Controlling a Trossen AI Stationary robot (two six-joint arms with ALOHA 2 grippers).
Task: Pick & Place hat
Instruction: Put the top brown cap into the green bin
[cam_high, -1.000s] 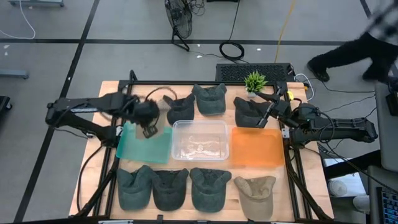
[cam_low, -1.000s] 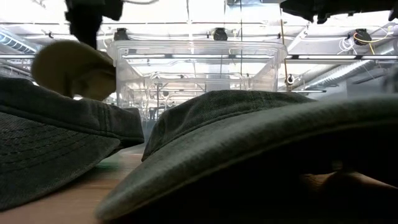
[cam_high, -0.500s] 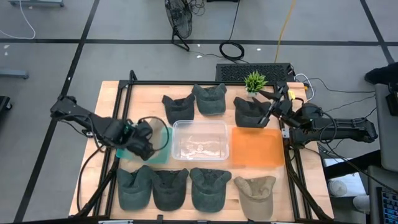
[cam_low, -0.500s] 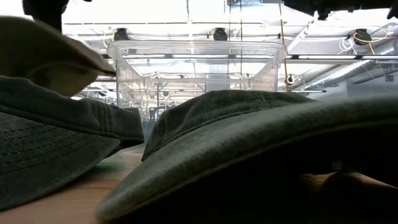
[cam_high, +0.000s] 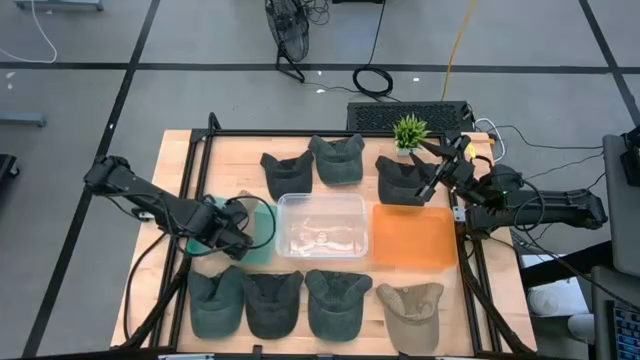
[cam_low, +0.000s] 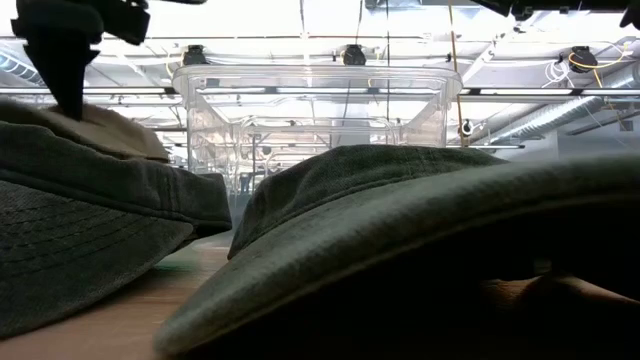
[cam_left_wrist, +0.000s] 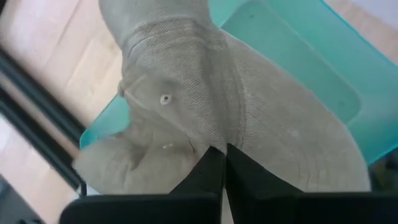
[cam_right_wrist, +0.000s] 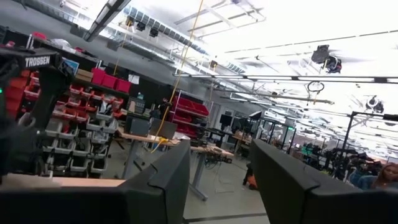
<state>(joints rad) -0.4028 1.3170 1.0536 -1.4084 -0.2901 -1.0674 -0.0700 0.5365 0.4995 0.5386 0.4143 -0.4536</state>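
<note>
Now the left gripper (cam_left_wrist: 217, 163) pinches a tan hat (cam_left_wrist: 217, 106) over the teal tray (cam_left_wrist: 298, 68).
Its fingers are clenched on the cloth, low above the tray (cam_high: 262, 228) at the table's left side, beside the clear bin (cam_high: 322, 226). Meanwhile the right gripper (cam_high: 432, 172) waits with fingers spread, holding nothing, raised above a dark hat (cam_high: 402, 180) near the orange tray (cam_high: 413, 236). Dark hats (cam_high: 268, 304) line the table's near edge.

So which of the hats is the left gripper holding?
The tan hat over the teal tray, pinched by the left gripper; the other tan hat lies untouched.
</note>
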